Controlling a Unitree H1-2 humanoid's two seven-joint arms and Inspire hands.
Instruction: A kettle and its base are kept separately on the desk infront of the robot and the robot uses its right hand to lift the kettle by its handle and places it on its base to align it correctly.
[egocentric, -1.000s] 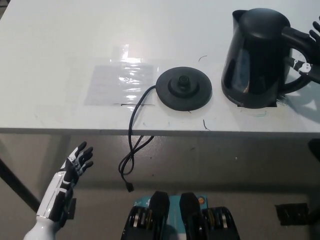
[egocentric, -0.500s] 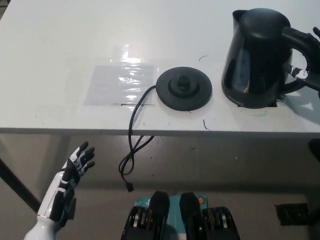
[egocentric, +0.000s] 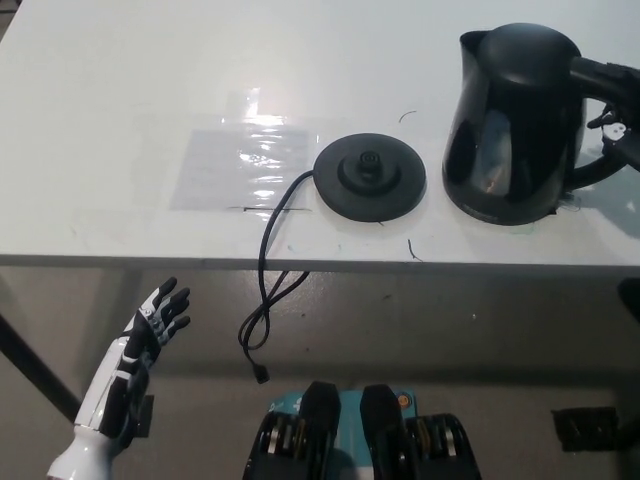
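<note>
**Kettle tips as the right hand takes the handle**

The kettle (egocentric: 515, 120) has shifted and tilted slightly since a moment ago. It stands near the desk's (egocentric: 120, 80) right front edge, just beside its base (egocentric: 370, 178). The right hand (egocentric: 622, 125) sits at the handle; I cannot tell its closure. The kettle looks rigid, smooth and top-heavy: grip the handle loop. The left hand (egocentric: 150, 330) hangs spread below the desk.

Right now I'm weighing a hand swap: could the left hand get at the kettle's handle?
Probably not. The left hand hangs open below the desk edge, far left, while the kettle handle faces right, behind the body, where the right hand is.
</note>
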